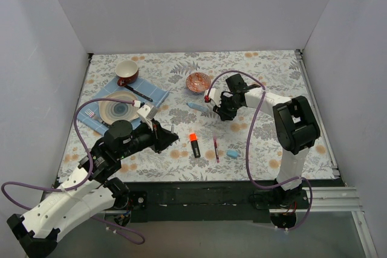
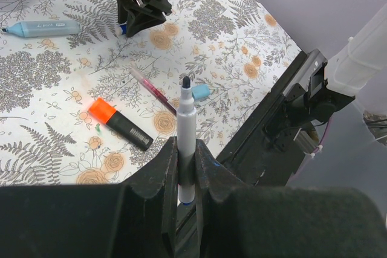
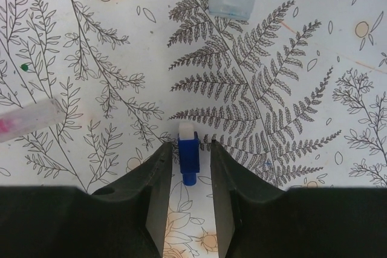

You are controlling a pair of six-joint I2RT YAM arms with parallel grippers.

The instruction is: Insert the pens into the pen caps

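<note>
My left gripper point(image 2: 186, 170) is shut on a grey-white pen point(image 2: 186, 131) with a bare dark tip, held above the table near the front; it also shows in the top view point(image 1: 164, 138). My right gripper point(image 3: 188, 156) is open and low over the table. Its jaws stand on either side of the tiny dark blue cap point(image 3: 188, 152), with a gap on each side. On the table lie a black marker with an orange end point(image 1: 194, 145), a thin magenta pen point(image 1: 215, 148), a light blue cap point(image 1: 233, 154) and a light blue pen point(image 1: 196, 107).
A red patterned bowl point(image 1: 198, 82) sits behind the right gripper point(image 1: 224, 113). A red cup point(image 1: 127, 72), a plate point(image 1: 118, 111) and dark cutlery lie on a blue mat at the back left. A translucent pink-tinted tube point(image 3: 27, 120) lies in front of the right gripper.
</note>
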